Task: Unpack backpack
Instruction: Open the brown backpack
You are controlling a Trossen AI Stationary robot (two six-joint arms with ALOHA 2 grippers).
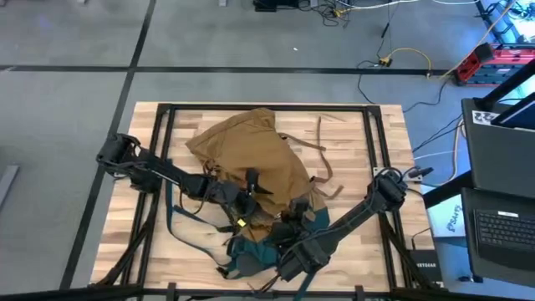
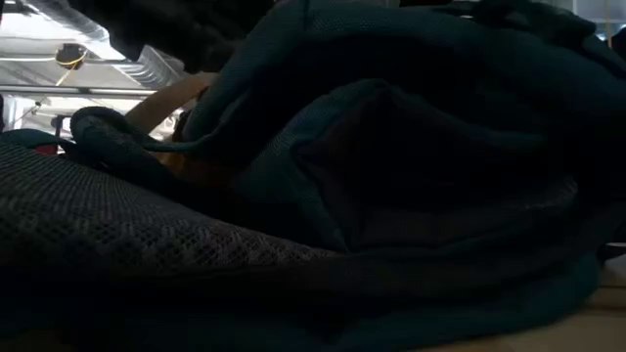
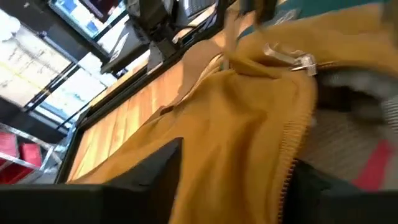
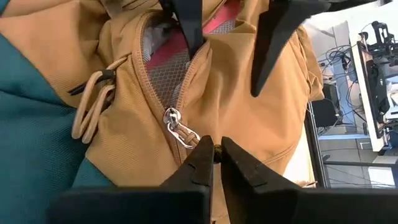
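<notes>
The tan-brown backpack (image 1: 251, 155) lies flat mid-table, its teal base (image 1: 255, 251) toward the near edge. The same teal cloth (image 2: 391, 176) fills the low view. Its zip opening (image 4: 165, 68) gapes, showing grey lining and something pink-red (image 4: 180, 46). My right gripper (image 4: 217, 149) is at the zip's slider (image 4: 172, 118), shut on its pull. My left gripper (image 3: 233, 186) stands open astride the opening's tan edge (image 3: 249, 143). One of its fingers (image 4: 186, 28) is in the opening and the other (image 4: 273, 50) is outside. My left gripper has the tan cloth beside the zip teeth (image 3: 292, 149) between its spread fingers, coming from the table's left. One finger reaches into the opening against the lining. Whether the fingers press the cloth, I cannot tell. My right gripper pinches the end of the zip pull (image 4: 217, 147) at its fingertips, just beyond the metal ring (image 4: 186, 135). The fingers come from the near right, slanting down. The pull runs straight from the slider to the fingers, and the backpack rests on the table.
Loose tan straps (image 1: 322, 155) trail toward the right and teal straps (image 1: 180, 221) toward the near left. A black frame (image 1: 167, 117) borders the wooden table top. A laptop (image 1: 501, 226) stands beyond the right edge.
</notes>
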